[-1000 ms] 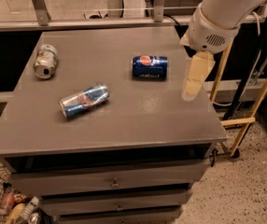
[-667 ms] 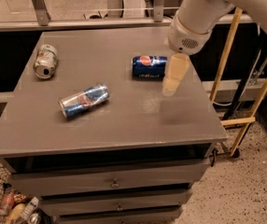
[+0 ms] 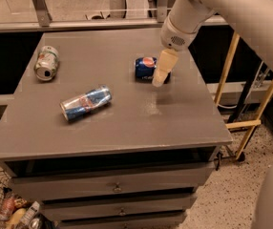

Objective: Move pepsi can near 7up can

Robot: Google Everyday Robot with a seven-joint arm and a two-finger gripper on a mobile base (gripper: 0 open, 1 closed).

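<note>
As seen over the table [image 3: 127,128]: gripper [image 3: 159,78] pointing tip-down at the right end of the pepsi can [image 3: 145,68].
Open or closed, cannot tell: only one cream, tapered shape in view. Pepsi can on its side just left of the gripper tip, right end hidden behind it; touching or apart, cannot tell. 7up can [image 3: 47,63] on its side far left of the gripper, well apart. Silver-blue can [image 3: 86,103] left of and in front of the gripper, also on its side.

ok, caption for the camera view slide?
Gripper at the pepsi can lying on its side; 7up can lies well apart.
</note>
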